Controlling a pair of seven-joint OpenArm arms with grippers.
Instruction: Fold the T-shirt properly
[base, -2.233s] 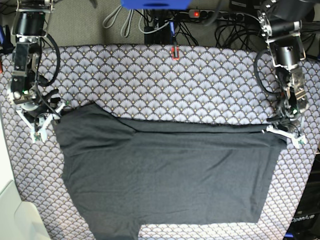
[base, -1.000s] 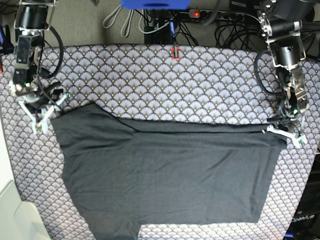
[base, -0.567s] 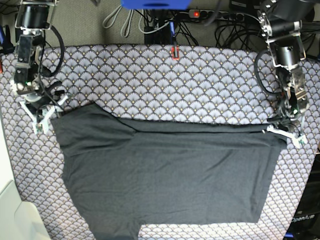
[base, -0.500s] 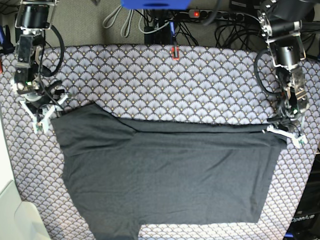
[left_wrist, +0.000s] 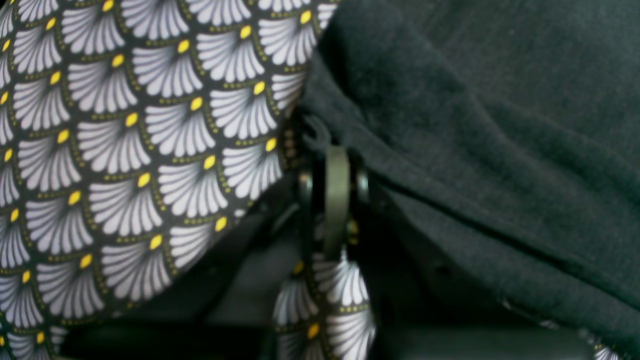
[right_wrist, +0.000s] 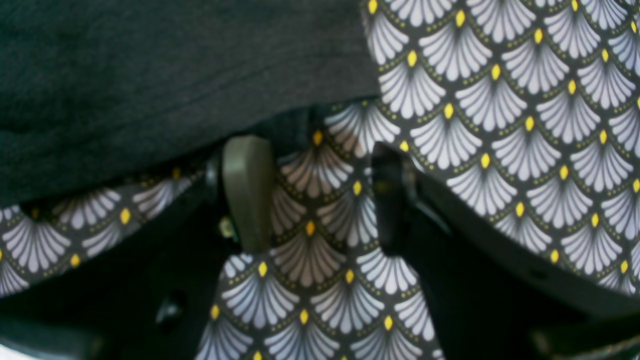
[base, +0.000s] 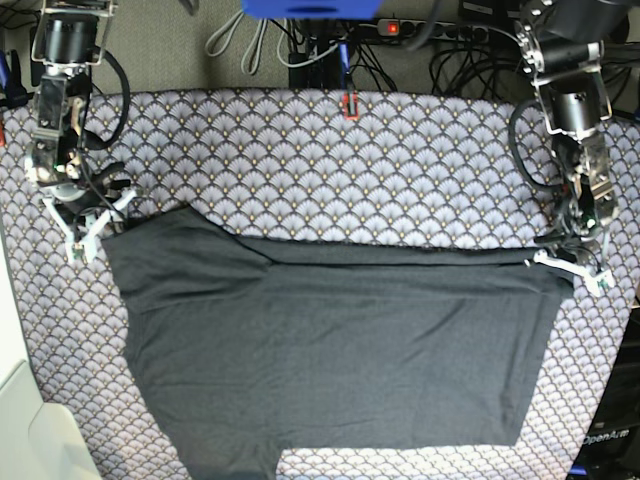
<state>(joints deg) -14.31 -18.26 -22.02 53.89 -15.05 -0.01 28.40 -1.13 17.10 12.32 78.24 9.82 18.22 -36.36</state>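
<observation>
The dark grey T-shirt (base: 340, 340) lies flat across the table, its far part folded into a long band and one sleeve pointing to the far left. My left gripper (base: 575, 270) sits at the shirt's far right corner. In the left wrist view its fingers (left_wrist: 336, 165) are pressed together, with the T-shirt's (left_wrist: 500, 100) edge pinched at their tips. My right gripper (base: 88, 238) hovers over the cloth just left of the sleeve tip. The right wrist view shows it open (right_wrist: 316, 146) with only tablecloth between the fingers, the T-shirt's (right_wrist: 175, 65) hem lying just beyond them.
A scallop-patterned tablecloth (base: 400, 150) covers the table. A small red clip (base: 349, 105) sits at the far edge, with cables and a power strip (base: 400, 30) behind it. A white object (base: 30, 430) stands at the near left corner.
My right gripper has shifted slightly away from the near side, staying open beside the sleeve tip. The left gripper and the T-shirt have not moved.
</observation>
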